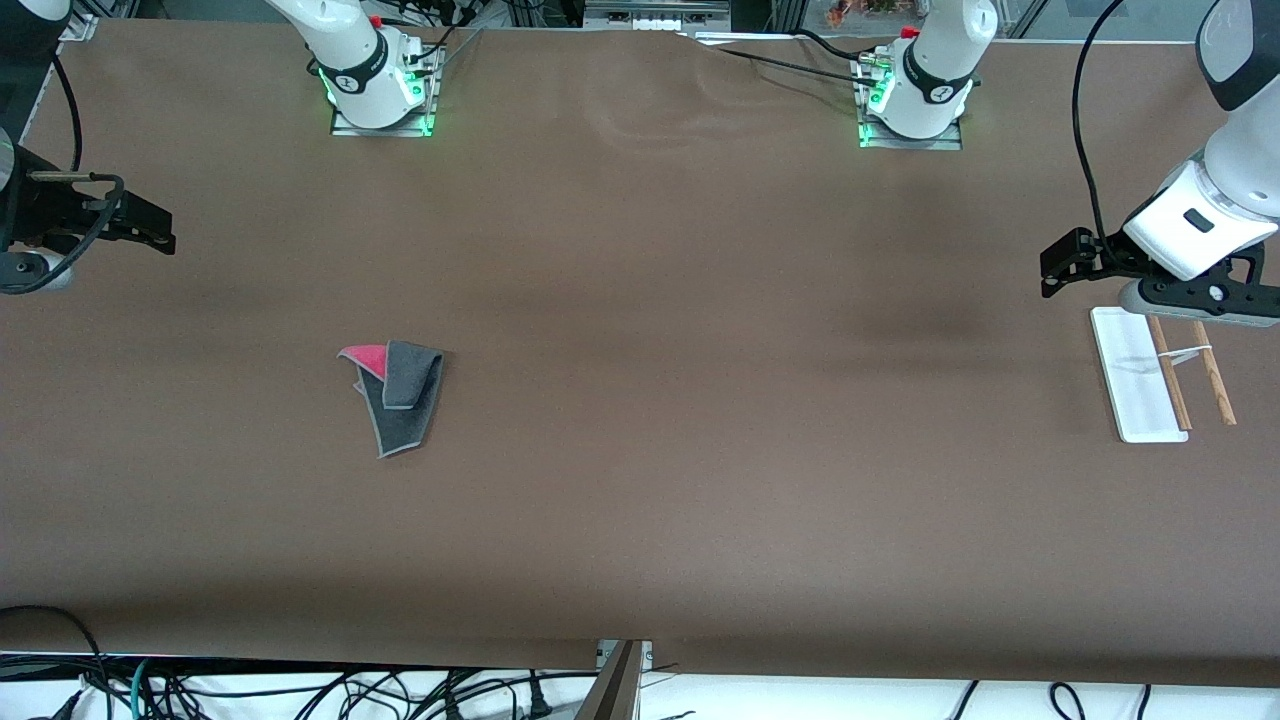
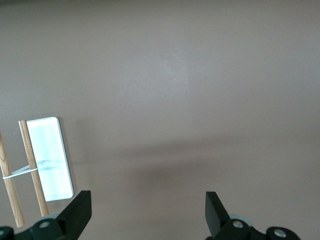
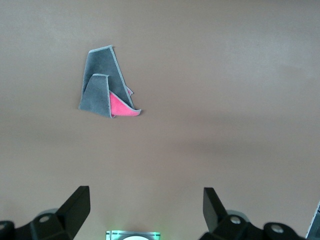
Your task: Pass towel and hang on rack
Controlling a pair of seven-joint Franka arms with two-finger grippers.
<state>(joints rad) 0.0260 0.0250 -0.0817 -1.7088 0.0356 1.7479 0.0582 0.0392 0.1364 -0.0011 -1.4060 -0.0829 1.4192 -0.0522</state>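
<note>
Towel [image 1: 400,392] on table [image 1: 700,480] — rack [image 1: 1160,380] bare.

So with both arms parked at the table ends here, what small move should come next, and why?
Probably the right end effector should travel out over the folded grey and pink cloth towel and begin lowering. Its fingers are open and empty, and the towel lies flat nearer that arm's end. The left end effector, also open, waits above the white-based wooden-rod rack.

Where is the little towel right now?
The towel lies folded on the brown table, toward the right arm's end, with no gripper touching it. The rack stands apart at the left arm's end.
</note>
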